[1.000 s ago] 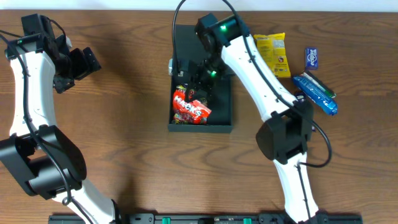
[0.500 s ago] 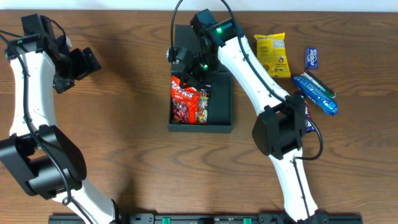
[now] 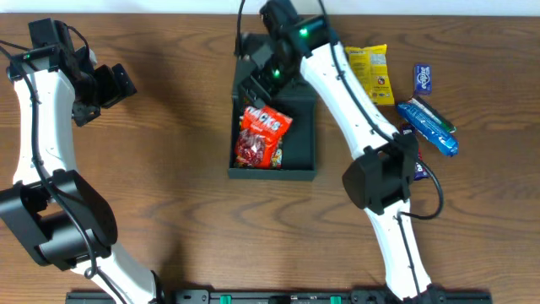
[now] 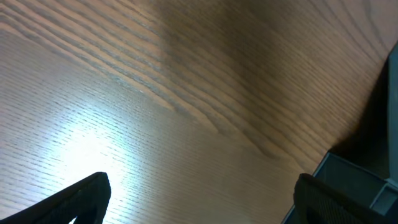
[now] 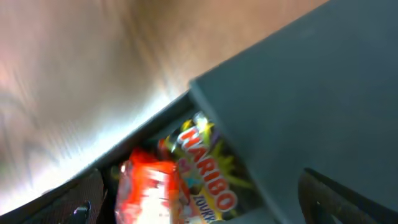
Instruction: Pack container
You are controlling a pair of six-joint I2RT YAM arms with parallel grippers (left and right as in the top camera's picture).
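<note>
Packing underway: red packet (image 3: 263,135) lies in the container (image 3: 272,174), centre of the tabletop (image 3: 169,211). Over its far end the right claw (image 5: 208,196) hovers spread, apparently empty; left claw (image 4: 205,199) spread, idle. Next: adjust the red packet.

Your right end effector (image 3: 256,83) has let go. A second ago it was clamped on the red snack packet (image 3: 263,133) well above the container's floor. Now its jaws stand wide apart, and it has drawn back to the container's far edge. The red snack packet has come free and lies tilted in the container, partly over the Haribo packet (image 5: 208,177).
</note>
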